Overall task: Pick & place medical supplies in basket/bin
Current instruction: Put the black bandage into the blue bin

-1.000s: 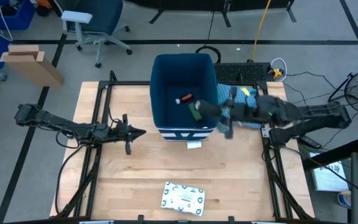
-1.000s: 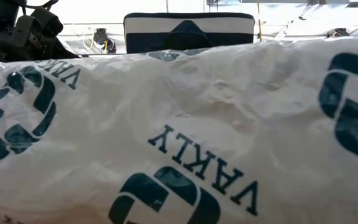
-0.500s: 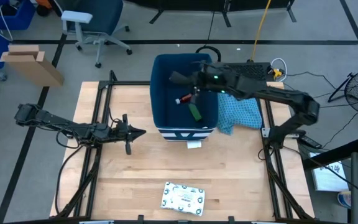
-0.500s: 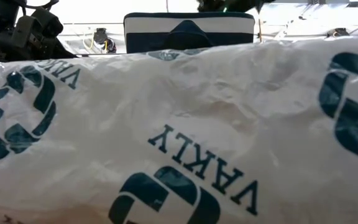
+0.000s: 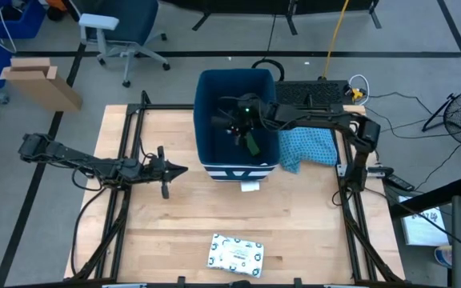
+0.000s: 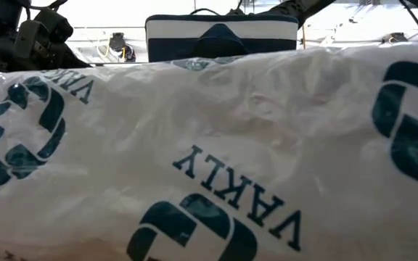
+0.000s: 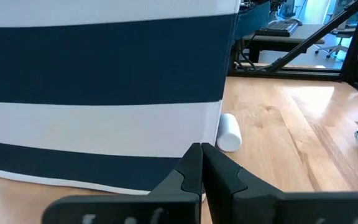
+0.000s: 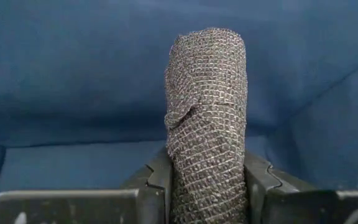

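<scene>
Gauze roll (image 8: 207, 118), grey and woven, sits clamped in the right claw (image 8: 207, 186) over the inside of the dark blue bin (image 5: 210, 88), where a green box (image 5: 251, 145) already lies. This looks like the drop step: next, let go and lift clear. The left claw (image 7: 201, 163) waits clenched and empty beside the bin; the white packet (image 5: 235, 254) remains at the desk (image 5: 310, 224) edge.
</scene>
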`<state>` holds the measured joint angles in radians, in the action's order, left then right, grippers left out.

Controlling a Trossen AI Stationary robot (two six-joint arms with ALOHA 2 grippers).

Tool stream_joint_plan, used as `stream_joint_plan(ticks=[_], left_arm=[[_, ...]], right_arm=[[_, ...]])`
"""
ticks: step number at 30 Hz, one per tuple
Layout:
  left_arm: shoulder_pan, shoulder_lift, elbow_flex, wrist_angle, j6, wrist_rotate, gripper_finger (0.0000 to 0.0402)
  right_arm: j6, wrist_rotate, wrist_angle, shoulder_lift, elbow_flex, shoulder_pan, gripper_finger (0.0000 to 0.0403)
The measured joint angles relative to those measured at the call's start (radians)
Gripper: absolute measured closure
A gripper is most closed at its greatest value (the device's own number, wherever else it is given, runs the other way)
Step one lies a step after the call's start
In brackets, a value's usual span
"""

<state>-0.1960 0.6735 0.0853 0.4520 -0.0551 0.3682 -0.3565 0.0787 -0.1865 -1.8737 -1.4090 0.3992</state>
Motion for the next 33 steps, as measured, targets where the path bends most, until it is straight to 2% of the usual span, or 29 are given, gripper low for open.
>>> stream_joint_plan(ticks=[8, 13, 21, 24, 28, 33], left_arm=[[0.000, 0.000, 0.000, 0.006, 0.009, 0.002, 0.0394], [0.000, 0.000, 0.000, 0.025, 0.016, 0.003, 0.0394], [0.000, 0.000, 0.000, 0.025, 0.009, -0.001, 0.0394], [0.000, 0.000, 0.000, 0.024, 0.017, -0.001, 0.0394], [0.000, 0.000, 0.000, 0.024, 0.020, -0.001, 0.0394], [0.000, 0.000, 0.000, 0.027, 0.024, -0.001, 0.0394]], right_arm=[[-0.033, 0.000, -0.042, -0.019, 0.003, 0.000, 0.0305], [-0.064, -0.023, -0.025, 0.043, 0.001, 0.001, 0.0308], [-0.076, -0.019, -0.095, 0.117, -0.153, 0.009, 0.0316], [-0.085, -0.017, -0.122, 0.092, -0.193, 0.004, 0.0317], [-0.075, 0.058, -0.118, 0.040, -0.210, -0.006, 0.0318], [-0.073, 0.066, -0.156, -0.077, -0.212, -0.020, 0.0318]])
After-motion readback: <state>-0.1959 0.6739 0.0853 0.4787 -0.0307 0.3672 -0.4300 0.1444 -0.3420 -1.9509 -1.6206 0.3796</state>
